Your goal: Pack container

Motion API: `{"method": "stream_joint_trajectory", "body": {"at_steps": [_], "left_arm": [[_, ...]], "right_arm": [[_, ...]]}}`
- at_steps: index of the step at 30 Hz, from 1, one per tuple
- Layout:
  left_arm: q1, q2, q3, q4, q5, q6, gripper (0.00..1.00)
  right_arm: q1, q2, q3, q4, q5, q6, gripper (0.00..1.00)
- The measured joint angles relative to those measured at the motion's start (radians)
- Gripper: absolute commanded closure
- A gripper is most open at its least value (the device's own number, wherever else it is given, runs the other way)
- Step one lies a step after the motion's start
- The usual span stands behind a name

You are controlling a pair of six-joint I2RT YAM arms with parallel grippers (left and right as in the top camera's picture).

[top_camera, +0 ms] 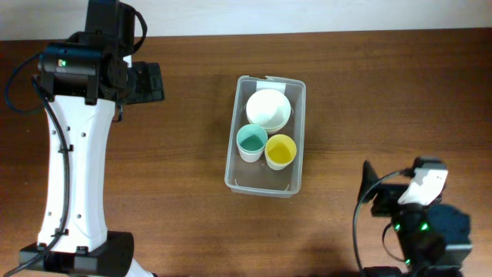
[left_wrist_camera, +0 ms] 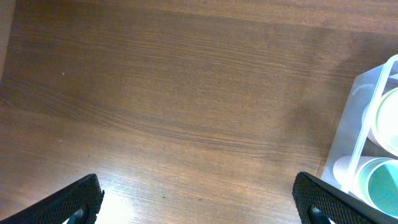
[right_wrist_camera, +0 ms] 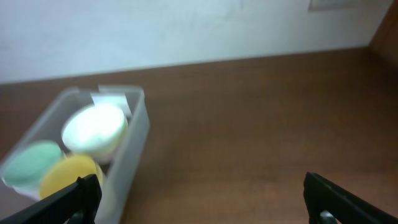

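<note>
The container (top_camera: 261,183) likely handles light, stiff, slippery; take its nine-o'clock rim; left gripper (left_wrist_camera: 199,204) and right gripper (right_wrist_camera: 208,202) gape wide, empty.

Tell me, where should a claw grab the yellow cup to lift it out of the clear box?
Probably its rim, from straight above, one finger inside and one outside. The yellow cup stands upright and open-topped in the container, with the teal cup and white bowl crowding it, so a sideways grasp looks blocked.
</note>
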Motion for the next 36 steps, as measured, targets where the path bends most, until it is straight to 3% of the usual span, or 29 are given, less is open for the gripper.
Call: {"method": "stream_joint_trajectory", "body": {"at_steps": [7,13,36], "left_arm": [[0.000,0.000,0.000,0.000,0.000,0.000,0.00],[0.000,0.000,0.000,0.000,0.000,0.000,0.00],[0.000,0.000,0.000,0.000,0.000,0.000,0.00]], "right_arm": [[0.000,-0.241,-0.280,0.076,0.002,-0.002,0.01],[0.000,-0.339,-0.410,0.098,0.003,-0.003,0.01],[0.000,-0.339,-0.474,0.101,0.003,-0.005,0.01]]}}
